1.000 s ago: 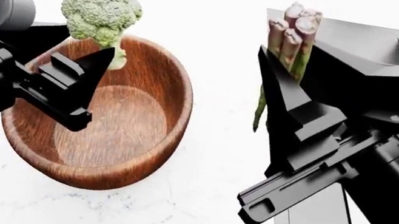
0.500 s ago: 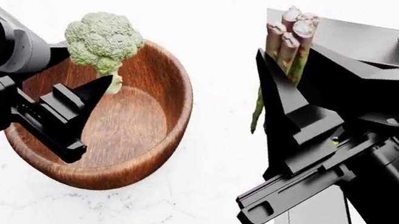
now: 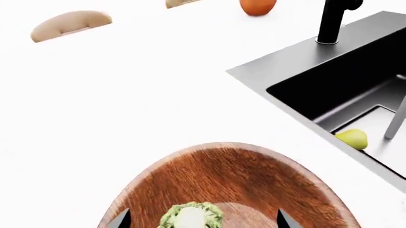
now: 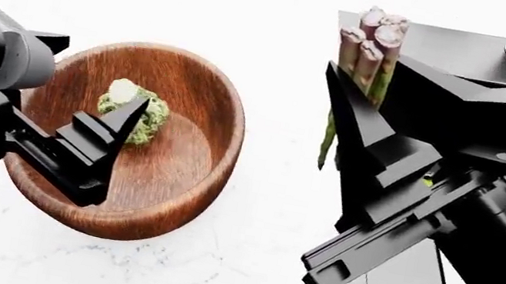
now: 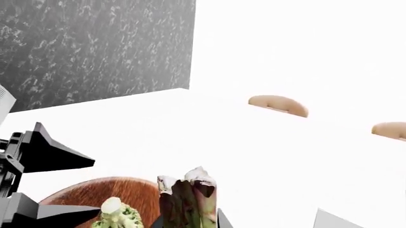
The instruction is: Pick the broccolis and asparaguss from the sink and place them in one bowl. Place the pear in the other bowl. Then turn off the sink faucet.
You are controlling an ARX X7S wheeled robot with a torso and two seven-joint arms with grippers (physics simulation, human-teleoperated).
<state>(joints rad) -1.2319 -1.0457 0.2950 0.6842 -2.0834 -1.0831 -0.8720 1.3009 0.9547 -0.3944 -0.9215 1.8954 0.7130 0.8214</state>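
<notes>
Wooden bowl [image 4: 199,93] with broccoli [image 4: 133,114] inside; asparagus [image 4: 369,45] beside sink [image 4: 477,53].

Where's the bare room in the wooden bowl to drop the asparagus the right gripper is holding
The wooden bowl is bare along its sink-side half and its near floor. It is crowded on the other side: the broccoli lies stem-up there, with the open left gripper over it. The white counter between bowl and sink is bare too.

Reddish-brown grained bowl [image 4: 204,94], pale green broccoli [image 4: 133,113], green asparagus [image 4: 374,46], yellow-green pear [image 3: 352,138], black sink [image 3: 330,90], and white faintly veined counter [image 4: 239,280] were noted.
</notes>
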